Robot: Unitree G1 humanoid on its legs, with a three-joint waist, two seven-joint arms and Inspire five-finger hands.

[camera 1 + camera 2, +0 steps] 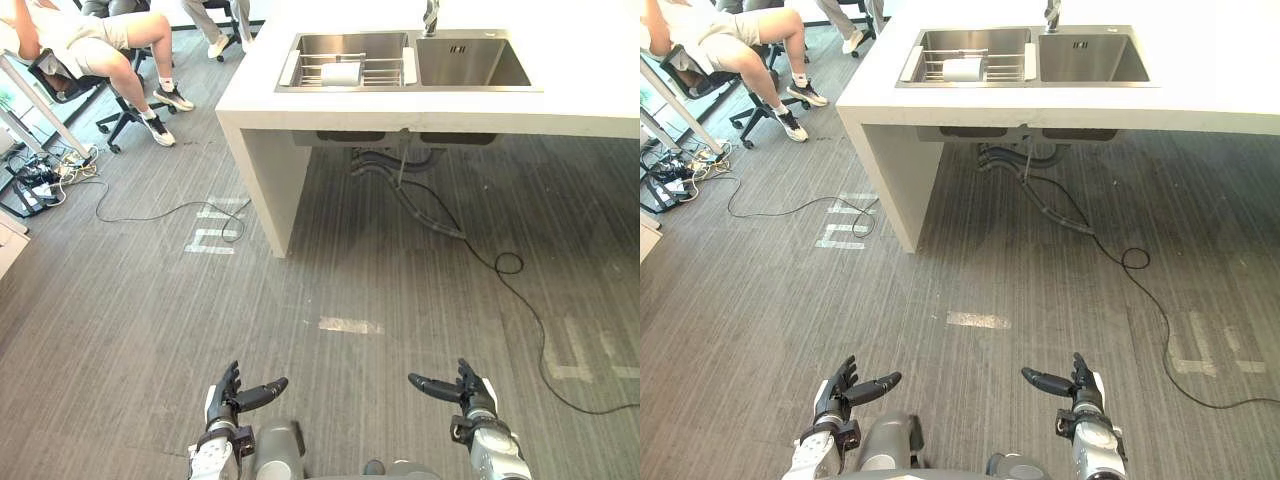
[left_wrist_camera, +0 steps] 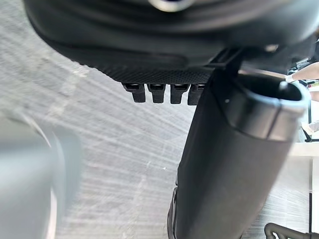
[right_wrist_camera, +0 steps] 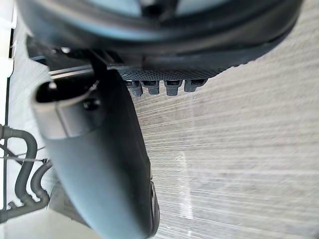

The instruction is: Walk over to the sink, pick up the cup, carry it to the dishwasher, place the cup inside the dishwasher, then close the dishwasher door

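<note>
I held my left hand [image 1: 232, 398] and my right hand [image 1: 470, 392] low in front of me, well apart and at matching height, with the fingers extended forward in a relaxed, unclenched spread and each thumb pointing inward toward the opposite hand.

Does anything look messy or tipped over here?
The white cup seems to lie on its side on the wire rack in the left basin of the sink. A tangle of cables sits on the floor at the left.
</note>
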